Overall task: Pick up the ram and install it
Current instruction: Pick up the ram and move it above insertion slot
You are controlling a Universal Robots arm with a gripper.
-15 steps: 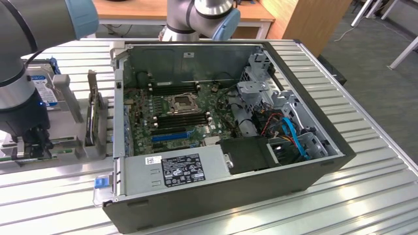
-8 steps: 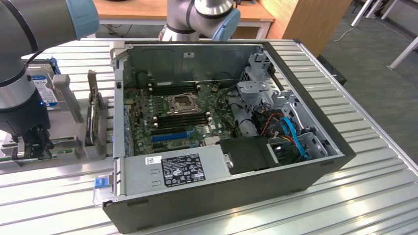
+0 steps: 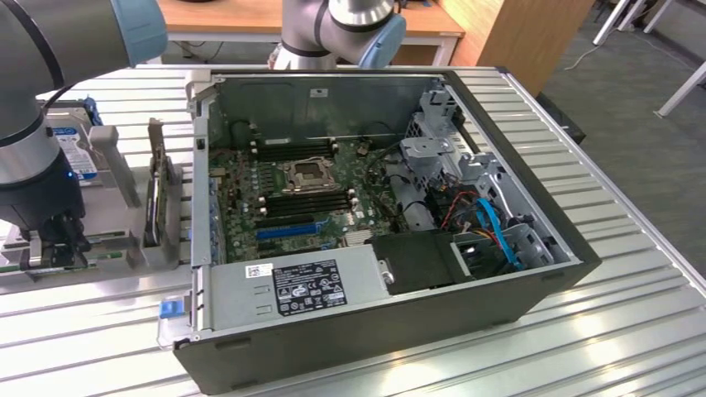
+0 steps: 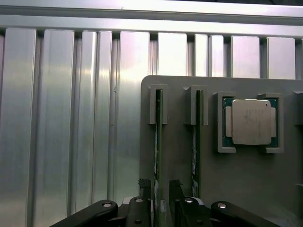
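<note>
The ram [image 4: 157, 137] stands on its long edge in the outermost slot of the grey holder [image 4: 246, 189], next to the holder's edge, with only its thin green top edge towards me. I judge it light and stiff but easy to damage. It is a bare board with small chips, so I would want the hold on its flat faces near the middle of its length, clear of the contact edge down in the holder. It should lift straight out of the slot without twisting.

The gripper [image 4: 160, 182] is down at the holder and its fingers [image 4: 145, 184] stand on either side of that stick. They look released, with a gap showing on at least one side, so I read nothing as gripped yet.

A second stick [image 4: 196, 137] stands in the holder's next slot inward, and a processor [image 4: 251, 122] lies in the holder's pocket beyond it. The holder rests on the ribbed metal table [image 4: 57, 118]. The open computer case [image 3: 530, 273] lies beside the holder, on the exterior view's right of it, with its motherboard [image 3: 298, 190] exposed.
</note>
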